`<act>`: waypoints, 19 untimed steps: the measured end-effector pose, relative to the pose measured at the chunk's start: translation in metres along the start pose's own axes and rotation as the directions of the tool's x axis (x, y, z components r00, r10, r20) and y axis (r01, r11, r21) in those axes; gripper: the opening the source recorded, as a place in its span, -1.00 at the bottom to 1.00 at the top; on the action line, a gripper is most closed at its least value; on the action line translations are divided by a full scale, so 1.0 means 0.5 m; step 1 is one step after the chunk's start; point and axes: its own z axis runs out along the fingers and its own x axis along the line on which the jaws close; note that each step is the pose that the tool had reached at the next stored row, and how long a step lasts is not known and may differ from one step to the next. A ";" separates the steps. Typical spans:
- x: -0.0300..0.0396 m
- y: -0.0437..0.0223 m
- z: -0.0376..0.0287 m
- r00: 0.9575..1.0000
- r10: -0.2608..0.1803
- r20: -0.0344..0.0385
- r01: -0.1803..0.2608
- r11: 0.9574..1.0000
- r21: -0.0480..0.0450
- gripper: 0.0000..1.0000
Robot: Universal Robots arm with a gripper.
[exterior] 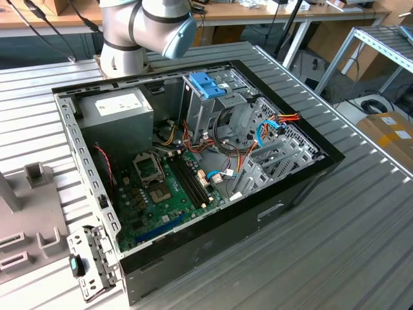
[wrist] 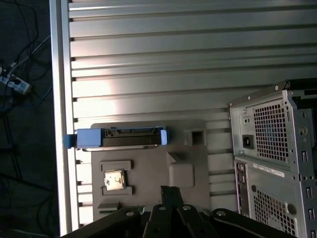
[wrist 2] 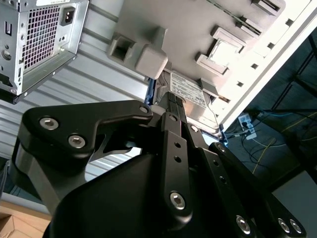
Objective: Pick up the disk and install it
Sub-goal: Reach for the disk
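Note:
The disk (wrist: 119, 138) stands on edge in a slot of the grey fixture plate (wrist: 148, 173), with blue rails at both ends, close to the table's edge. In the second wrist view its white label (wrist 2: 190, 91) shows just past my fingertips. My gripper (wrist: 166, 191) hangs above the fixture, a little way off the disk and not touching it. Its black fingers (wrist 2: 171, 106) lie together with nothing between them. The open computer case (exterior: 193, 161) holds a metal drive cage with a blue latch (exterior: 208, 84).
The case's rear panel (wrist: 277, 158) stands close beside the fixture. A small square chip (wrist: 115, 181) sits in a pocket of the fixture, and raised grey blocks (wrist 2: 148, 59) stand near the disk. The table edge (wrist: 62, 124) drops to a floor with cables.

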 end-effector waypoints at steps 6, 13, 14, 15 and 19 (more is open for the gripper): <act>0.011 -0.001 0.000 1.000 0.000 0.000 0.000 1.000 0.000 -0.79; 0.023 -0.002 -0.001 1.000 0.000 0.000 0.000 1.000 0.000 -0.79; 0.024 -0.002 -0.001 1.000 0.000 0.000 0.000 1.000 0.000 -0.79; 0.025 -0.002 -0.001 1.000 0.000 0.000 0.000 1.000 0.000 -0.79; 0.031 -0.002 -0.001 1.000 0.000 0.000 0.000 1.000 0.000 -0.79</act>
